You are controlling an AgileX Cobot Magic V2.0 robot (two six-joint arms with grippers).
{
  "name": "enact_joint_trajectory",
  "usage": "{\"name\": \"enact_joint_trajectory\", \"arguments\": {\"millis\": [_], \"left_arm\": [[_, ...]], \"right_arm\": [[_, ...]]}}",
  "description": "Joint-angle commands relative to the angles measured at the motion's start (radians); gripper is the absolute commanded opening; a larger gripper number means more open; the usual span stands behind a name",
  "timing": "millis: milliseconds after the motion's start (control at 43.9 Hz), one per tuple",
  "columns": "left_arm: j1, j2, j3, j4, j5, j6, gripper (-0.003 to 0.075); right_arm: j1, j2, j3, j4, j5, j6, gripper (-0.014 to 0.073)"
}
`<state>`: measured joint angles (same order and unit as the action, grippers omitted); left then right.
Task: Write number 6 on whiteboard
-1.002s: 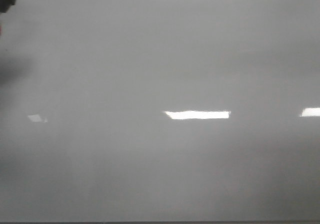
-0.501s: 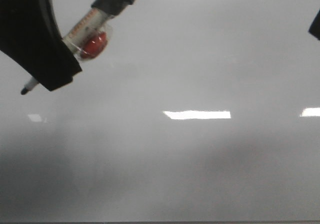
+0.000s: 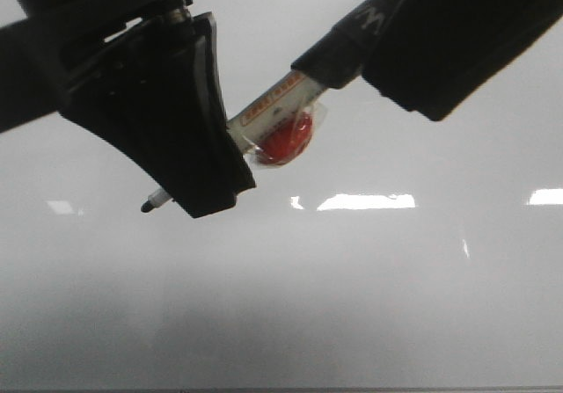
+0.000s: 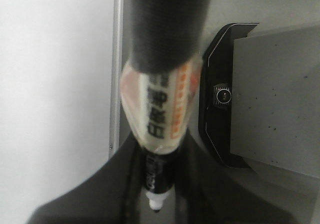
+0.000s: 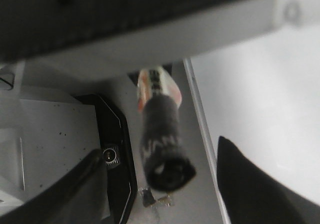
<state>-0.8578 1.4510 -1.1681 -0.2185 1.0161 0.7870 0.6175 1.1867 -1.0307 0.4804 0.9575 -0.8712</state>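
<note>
Marker held above a blank whiteboard, no 6 drawn yet.

I saw the left gripper [image 3: 198,178] clenched on the marker [image 3: 277,112], its tip [image 3: 148,206] poking out below the fingers and hanging over the whiteboard [image 3: 369,296], which filled the front view and carried no number 6 anywhere. The right gripper [image 3: 440,50] was near the black back end of the marker [image 5: 160,144], its fingers spread to both sides of it, so I judged it released, not holding. The marker seemed to me light and stiff, with a smooth wrapped barrel that may slip, so a hold low on the barrel, near the tip, would guide it best. The board looked hard and glossy.
</note>
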Motion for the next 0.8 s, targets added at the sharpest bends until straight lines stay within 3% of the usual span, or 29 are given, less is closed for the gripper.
{"name": "enact_joint_trajectory", "arguments": {"millis": [0, 296, 683, 775], "left_arm": [[-0.02, -0.028, -0.039, -0.017, -0.042, -0.001, -0.002], [-0.02, -0.028, -0.041, -0.018, -0.05, -0.001, -0.002], [-0.02, -0.028, -0.041, -0.018, -0.053, -0.005, -0.0018], [-0.015, -0.028, -0.041, -0.02, -0.051, -0.007, 0.0034]], "right_arm": [[0.002, -0.003, -0.035, 0.075, -0.049, -0.047, 0.0485], [0.002, 0.01, -0.035, 0.16, -0.041, -0.097, 0.0461], [0.002, 0.01, -0.035, 0.159, -0.026, -0.104, 0.0045], [0.002, 0.01, -0.035, 0.159, -0.024, -0.104, -0.0026]]}}
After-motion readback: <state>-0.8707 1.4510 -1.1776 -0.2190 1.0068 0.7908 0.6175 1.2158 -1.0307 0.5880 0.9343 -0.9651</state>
